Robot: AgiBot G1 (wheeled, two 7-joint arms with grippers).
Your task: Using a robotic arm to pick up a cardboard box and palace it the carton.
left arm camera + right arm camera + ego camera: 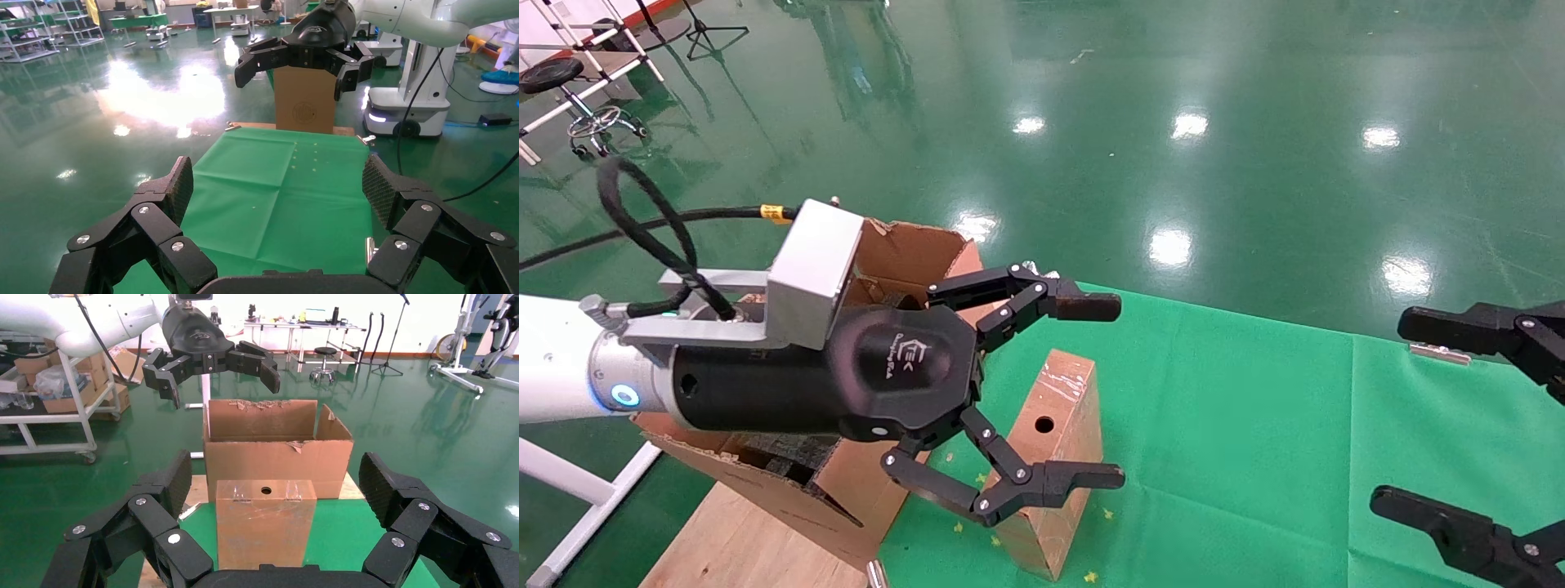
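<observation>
Left gripper [1101, 390] spread above cardboard box [1054, 457]; carton [903, 261] crowds behind.

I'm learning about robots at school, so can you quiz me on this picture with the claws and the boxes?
1. True or false: the left claw is gripping the cardboard box.
2. What does the cardboard box stand on? A: red cloth. B: green cloth. C: bare floor.
3. Fill in: the cardboard box has a round ____ in one face.

Key: 1 false, the claw is open and not touching the box. 2 B. 3 hole.
</observation>
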